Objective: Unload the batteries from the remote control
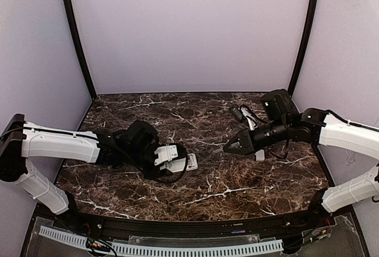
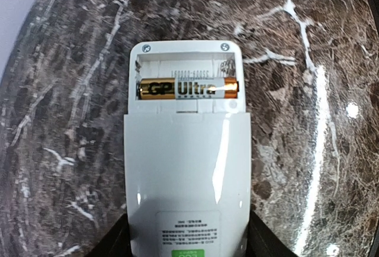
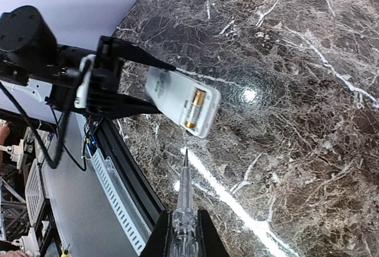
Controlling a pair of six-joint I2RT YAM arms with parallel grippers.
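Only one battery (image 2: 187, 88) shows; left gripper (image 3: 159, 89) clamps the remote control (image 2: 186, 168), right gripper (image 3: 185, 236) pinches a pointed tool (image 3: 185, 183).

Rear overview; both wrist views on remote control (image 2: 186, 168)

Entry: you can read "GP Ultra" on the gold-and-black battery (image 2: 188, 89) seated in the open compartment of the remote control (image 2: 186, 168). The label (image 2: 187, 233) on the remote's back has fine print, too small to read.
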